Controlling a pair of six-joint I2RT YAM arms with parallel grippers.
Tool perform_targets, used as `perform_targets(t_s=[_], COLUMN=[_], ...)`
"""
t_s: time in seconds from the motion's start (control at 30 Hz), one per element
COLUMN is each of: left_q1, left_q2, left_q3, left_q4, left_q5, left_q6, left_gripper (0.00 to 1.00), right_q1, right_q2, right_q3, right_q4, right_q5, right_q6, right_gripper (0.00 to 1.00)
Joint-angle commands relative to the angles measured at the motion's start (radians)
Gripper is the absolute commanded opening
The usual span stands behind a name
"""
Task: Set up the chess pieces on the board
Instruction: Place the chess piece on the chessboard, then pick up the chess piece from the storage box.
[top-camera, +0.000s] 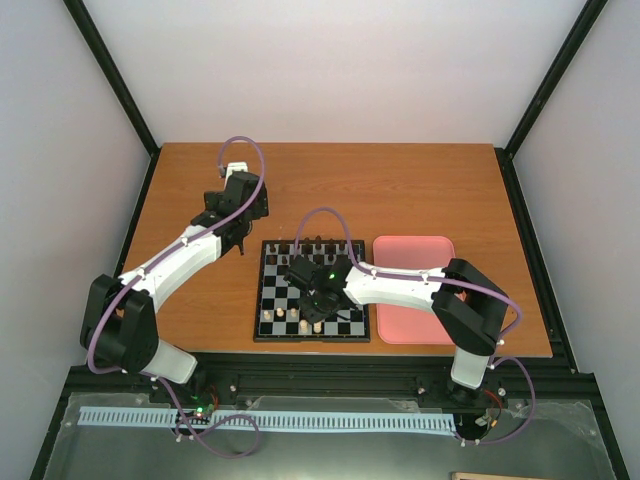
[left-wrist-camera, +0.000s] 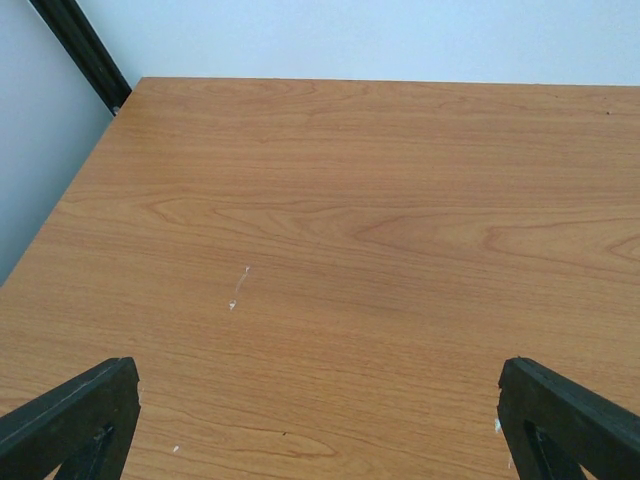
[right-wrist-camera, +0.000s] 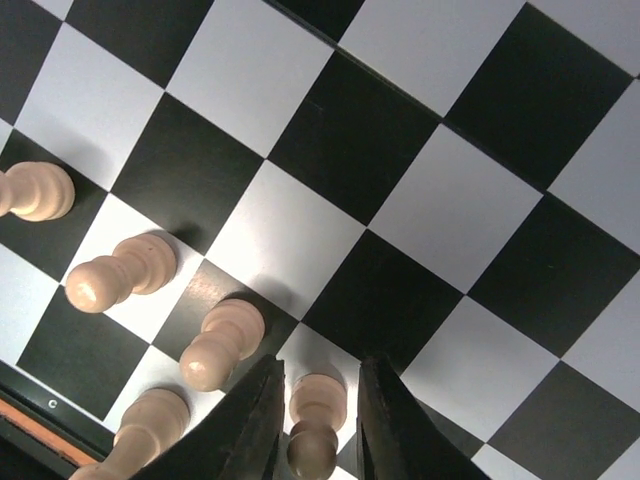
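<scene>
1. At the bottom of the right wrist view, the right tool (right-wrist-camera: 320, 378) sits around a pale piece (right-wrist-camera: 316, 405) standing on the board (right-wrist-camera: 420, 210). I cannot tell if it squeezes.
2. Next, I think: lift straight up, missing the other chess pieces (right-wrist-camera: 120, 275).
3. The left tool (left-wrist-camera: 318, 378) is wide open over the wooden counter (left-wrist-camera: 350, 200).
4. The pieces look smooth and round, and the board is flat and shiny.

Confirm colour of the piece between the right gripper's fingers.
Pale cream piece; right wrist view shows it best.
</scene>
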Motion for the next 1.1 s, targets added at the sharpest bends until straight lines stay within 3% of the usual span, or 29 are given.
perform_targets(t_s=[0.0,0.27,0.5,0.83,1.07], left_q1=[-0.007,-0.007,-0.007,-0.007,-0.007], left_q2=[-0.027,-0.03,-0.027,-0.012,-0.003], left_q3=[0.029,0.029,0.031,0.035,0.039], left_q4=[-0.001,0.001,0.0,0.002,0.003], left_q5=[-0.003,-0.001,0.001,0.008,0.014], left_q6=[-0.008,-0.007,-0.006,-0.009,-0.009], left_gripper=[1.0,1.0,1.0,1.0,1.0], right_q1=[0.011,0.009,-0.02,-0.325,-0.444], right_q2=[-0.024,-0.101,-0.165,-0.453,-0.555], right_q3=[-0.002,-0.004,-0.023,-0.383,-0.512], right_q4=[0.0,0.012,-0.022,-0.031,-0.046], right_q5=[0.057,0.172,0.248,0.254,0.245], right_q6=[0.011,0.039,0.054,0.122,0.145], right_gripper=[0.23,0.4,0.43,0.42,0.42])
